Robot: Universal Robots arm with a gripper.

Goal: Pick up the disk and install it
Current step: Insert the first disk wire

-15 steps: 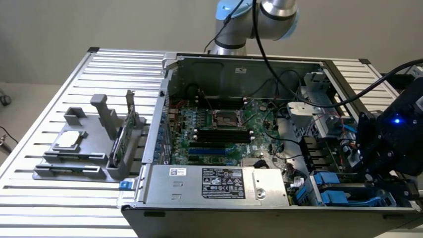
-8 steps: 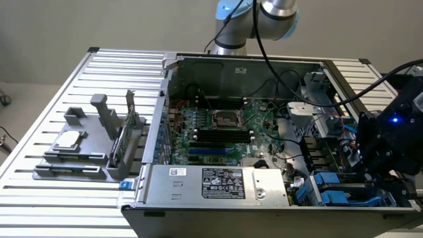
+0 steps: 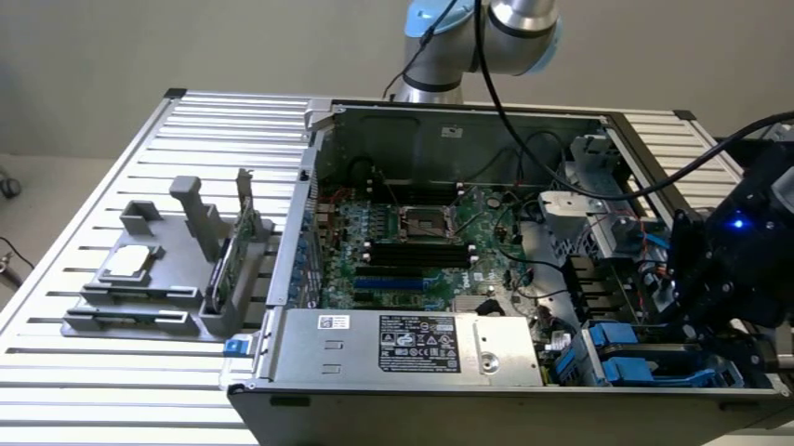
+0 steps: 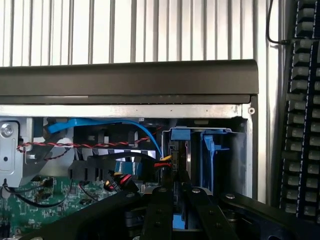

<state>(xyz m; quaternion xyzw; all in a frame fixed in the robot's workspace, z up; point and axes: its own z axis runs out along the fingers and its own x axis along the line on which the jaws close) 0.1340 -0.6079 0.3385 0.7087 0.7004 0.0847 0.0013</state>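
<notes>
My pincer (image 4: 175,200) is clenched on the disk (image 4: 179,165), standing it in the blue drive bay (image 4: 215,150) at the computer case (image 3: 410,346) corner; I judge installation nearly done, not released.

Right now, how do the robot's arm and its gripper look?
The arm has silver-grey round tube segments with pale blue caps at the joints, and a black cable runs down from it. The gripper is black, built of flat linkage bars joined by round bolts. Its bulky black wrist housing carries a small glowing blue light.
</notes>
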